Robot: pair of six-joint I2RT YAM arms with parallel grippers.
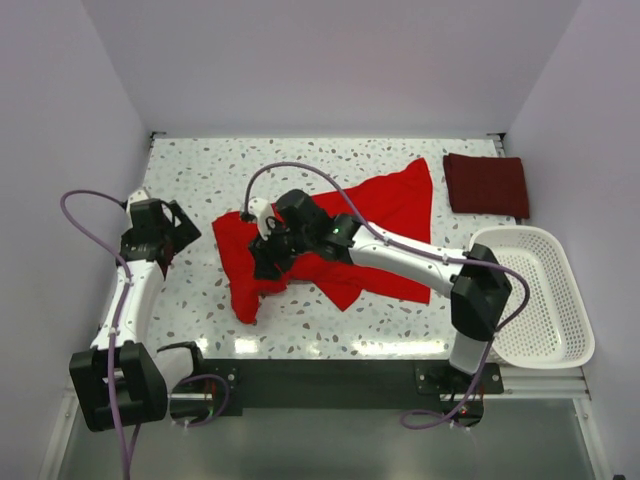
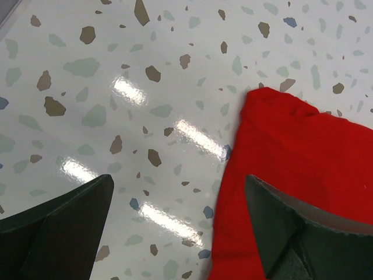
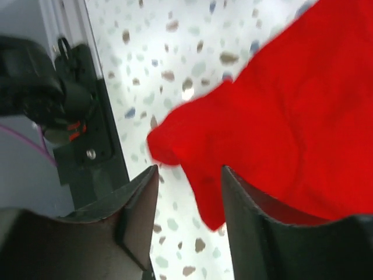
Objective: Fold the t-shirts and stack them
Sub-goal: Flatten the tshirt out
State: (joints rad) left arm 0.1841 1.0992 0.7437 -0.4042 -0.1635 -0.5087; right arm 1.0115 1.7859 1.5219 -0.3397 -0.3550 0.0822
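The bright red short-sleeved cloth t-shirt (image 1: 392,205) is out in the middle of the table, opened up but rumpled. One corner runs toward the far right and a bunched flap trails toward the near edge. It isn't folded.

The dark maroon cloth t-shirt (image 1: 486,185) sits apart in the far right corner, folded into a neat flat rectangle. So the two shirts are well apart, nothing stacked.

The right gripper (image 1: 268,258) is over the left part of the red shirt, its arm stretched across the cloth from the right-hand base. In the right wrist view that gripper (image 3: 189,172) has its dark fingers (image 3: 137,210) standing apart. A rounded fold of the red shirt (image 3: 291,105) hangs in the gap between them. The gap looks too wide for a pinch on thin cloth, and neither finger is seen pressing the fabric.

Over on the left, the left gripper (image 1: 172,235) is just beside the shirt's left edge. In the left wrist view it (image 2: 178,192) is spread wide and holding nothing. One finger (image 2: 64,221) is over bare table and the other (image 2: 291,227) is above the edge of the red shirt (image 2: 303,151).

Underneath it all is the glossy white speckled terrazzo table (image 1: 200,165). The white plastic slatted basket (image 1: 545,300) sits at its near right edge, just beyond the right arm's elbow.
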